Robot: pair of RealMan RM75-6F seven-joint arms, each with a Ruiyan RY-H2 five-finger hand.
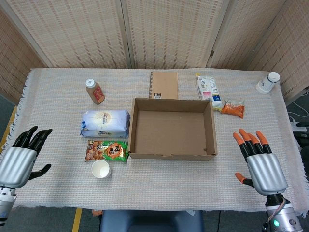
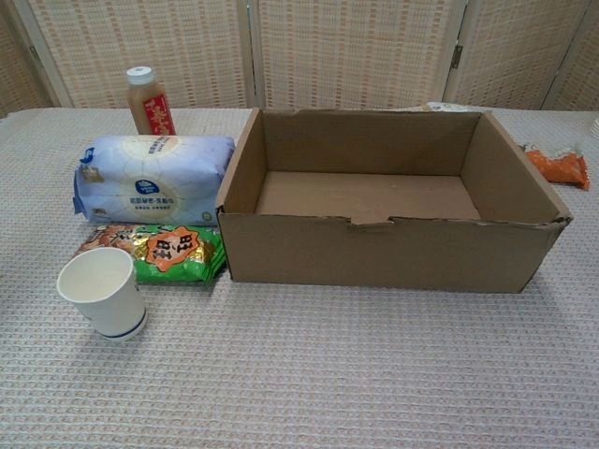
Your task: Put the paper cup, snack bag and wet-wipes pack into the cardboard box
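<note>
An empty cardboard box (image 1: pixel 173 155) (image 2: pixel 393 257) stands open at the table's middle. Left of it lie a pale blue wet-wipes pack (image 1: pixel 105 123) (image 2: pixel 153 178), a green and orange snack bag (image 1: pixel 107 151) (image 2: pixel 161 253) in front of that, and an upright white paper cup (image 1: pixel 100 169) (image 2: pixel 103 292) nearest the front edge. My left hand (image 1: pixel 21 158) hovers at the front left with fingers spread, holding nothing. My right hand (image 1: pixel 258 162) is at the front right, fingers apart and empty. Neither hand shows in the chest view.
A brown bottle (image 1: pixel 95 91) (image 2: pixel 149 101) stands behind the wipes. A notebook (image 1: pixel 163 85) lies behind the box. A white packet (image 1: pixel 208 90), an orange snack bag (image 1: pixel 233 108) (image 2: pixel 560 167) and a white bottle lie at the back right.
</note>
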